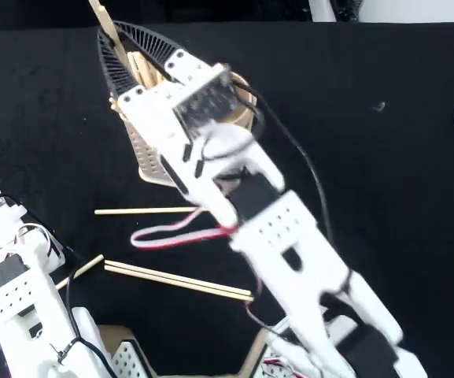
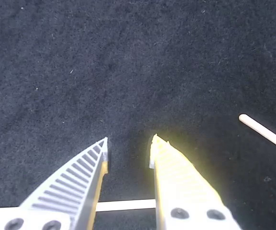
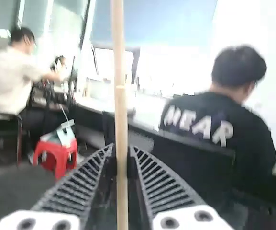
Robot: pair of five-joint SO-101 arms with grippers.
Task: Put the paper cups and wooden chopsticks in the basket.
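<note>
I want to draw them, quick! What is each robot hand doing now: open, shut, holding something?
Left gripper: open, holding nothing.
Right gripper: shut on a wooden chopstick.

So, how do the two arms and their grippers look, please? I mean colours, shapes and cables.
Both arms are white plastic with black motor blocks and rows of small holes. The right arm carries a looped red-and-white cable and a thin black cable. The right gripper has black ribbed triangular fingers; the left gripper has pale ribbed ones. The left arm also has black cables.
</note>
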